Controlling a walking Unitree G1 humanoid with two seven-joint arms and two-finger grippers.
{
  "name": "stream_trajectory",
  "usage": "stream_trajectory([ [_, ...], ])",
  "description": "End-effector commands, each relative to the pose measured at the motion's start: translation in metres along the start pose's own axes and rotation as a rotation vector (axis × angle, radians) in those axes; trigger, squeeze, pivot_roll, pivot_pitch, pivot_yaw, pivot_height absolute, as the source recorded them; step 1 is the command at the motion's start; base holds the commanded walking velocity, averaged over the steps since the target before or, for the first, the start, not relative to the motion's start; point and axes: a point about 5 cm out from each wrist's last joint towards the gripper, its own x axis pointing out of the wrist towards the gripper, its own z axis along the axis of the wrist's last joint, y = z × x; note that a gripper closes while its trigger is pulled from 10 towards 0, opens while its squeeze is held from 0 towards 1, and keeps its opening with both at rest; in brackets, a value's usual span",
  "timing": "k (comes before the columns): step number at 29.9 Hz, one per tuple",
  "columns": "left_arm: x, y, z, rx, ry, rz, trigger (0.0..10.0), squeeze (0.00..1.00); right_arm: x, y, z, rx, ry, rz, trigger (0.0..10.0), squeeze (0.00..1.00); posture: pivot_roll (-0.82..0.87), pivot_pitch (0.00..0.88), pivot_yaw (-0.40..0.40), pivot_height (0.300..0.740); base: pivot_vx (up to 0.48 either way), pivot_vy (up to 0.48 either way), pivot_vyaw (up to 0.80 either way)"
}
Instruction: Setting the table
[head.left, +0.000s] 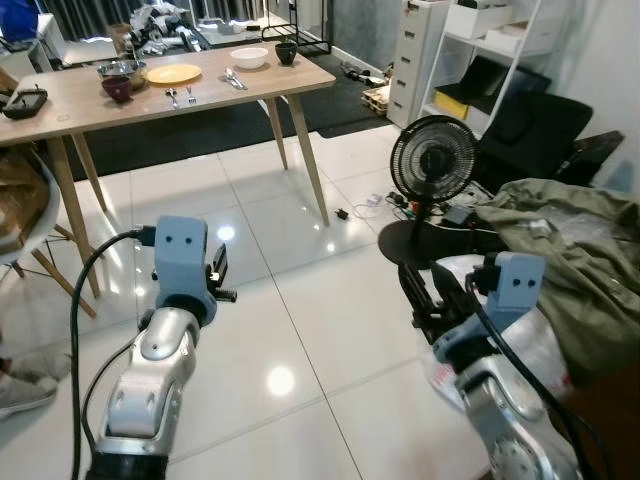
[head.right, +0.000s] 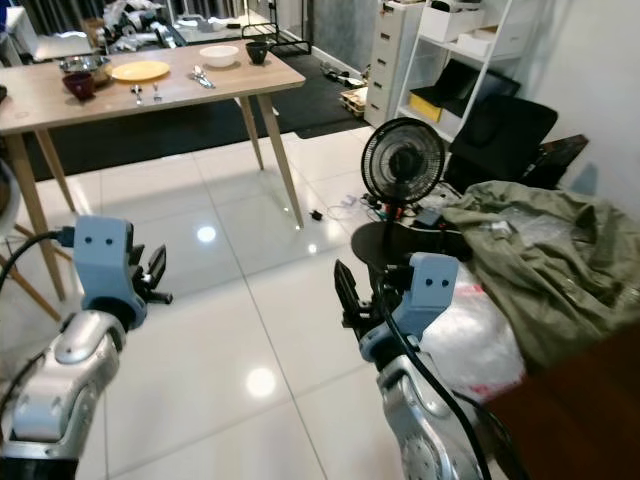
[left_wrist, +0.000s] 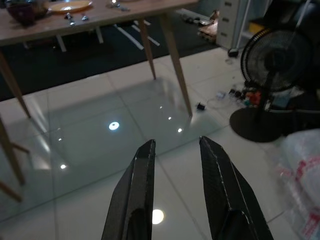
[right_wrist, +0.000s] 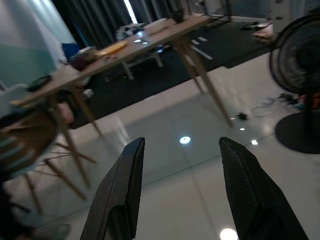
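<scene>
A wooden table (head.left: 60, 105) stands at the far left across the tiled floor. On it lie a yellow plate (head.left: 174, 73), a white bowl (head.left: 249, 57), a dark maroon bowl (head.left: 117, 88), a steel bowl (head.left: 121, 70), a dark cup (head.left: 286, 52) and cutlery (head.left: 180, 96), with more cutlery (head.left: 233, 79) by the white bowl. My left gripper (left_wrist: 175, 150) is open and empty, held high over the floor. My right gripper (right_wrist: 180, 150) is also open with nothing between its fingers. Both are far from the table.
A black floor fan (head.left: 432, 165) with cables stands ahead on the right. An olive cloth heap (head.left: 570, 250) and a plastic bag (head.right: 470, 330) lie at the right. White shelving (head.left: 470, 50) lines the far wall. A chair (head.left: 25, 235) sits at the left.
</scene>
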Motion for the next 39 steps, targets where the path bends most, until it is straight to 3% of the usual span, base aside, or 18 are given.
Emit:
stream_trajectory([
  [1,-0.0021,0.0073,-0.0059,0.009,0.02,0.024,10.0,0.0,-0.0003,0.0031,-0.0015,0.003,-0.002,0.009,10.0,0.0,0.04,0.089,0.114,0.74,0.48,0.0,0.0],
  [35,-0.0028,0.0069,-0.0034,0.011,0.014,0.021,10.0,0.0,0.0023,0.0091,-0.002,-0.021,-0.008,0.034,10.0,0.0,0.06,0.106,0.116,0.74,0.48,0.0,0.0],
  [36,-0.0029,0.0068,-0.0034,0.01,0.013,0.02,10.0,0.0,0.0027,0.0098,-0.0014,-0.036,-0.012,0.037,10.0,0.0,0.06,0.106,0.116,0.74,0.48,0.0,0.0],
  [39,-0.0033,0.0029,-0.0037,-0.001,0.009,-0.003,10.0,0.0,0.0055,0.0107,0.0063,-0.228,-0.056,0.026,10.0,0.0,0.06,0.108,0.114,0.74,0.48,0.0,0.0],
])
